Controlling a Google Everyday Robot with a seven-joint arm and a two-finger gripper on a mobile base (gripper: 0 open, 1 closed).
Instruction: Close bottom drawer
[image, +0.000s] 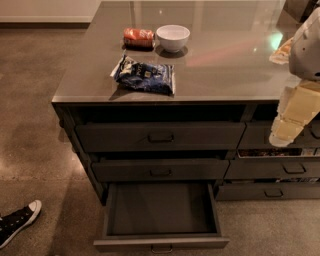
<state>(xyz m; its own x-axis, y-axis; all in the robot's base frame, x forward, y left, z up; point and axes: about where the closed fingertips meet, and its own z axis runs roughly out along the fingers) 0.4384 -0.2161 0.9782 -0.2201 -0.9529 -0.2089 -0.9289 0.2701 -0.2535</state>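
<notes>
Nearest you, the bottom drawer (160, 212) stands pulled well out of the wide stack, its flat dark grey front at the lower edge of your view and its small dark handle (161, 248) centred on that front. You can see straight into its plain dark interior, which holds nothing visible. Above it, the middle drawer (160, 170) and the top drawer (160, 136) sit pushed in, though the top one may be slightly proud of the frame; the shadow makes that hard to judge. To the right, the narrower drawers (272, 170) of the neighbouring stack appear partly open. On the counter (225, 70) you have a blue snack bag (146, 75) near the front edge, with a white bowl (173, 37) and an orange-red can (138, 37) side by side behind it. Your tool (286, 131) hangs at the far right, in front of the neighbouring stack and well apart from the bottom drawer, touching nothing you can see; it is wide open. A black sneaker (17, 222) rests on the floor at lower left.
</notes>
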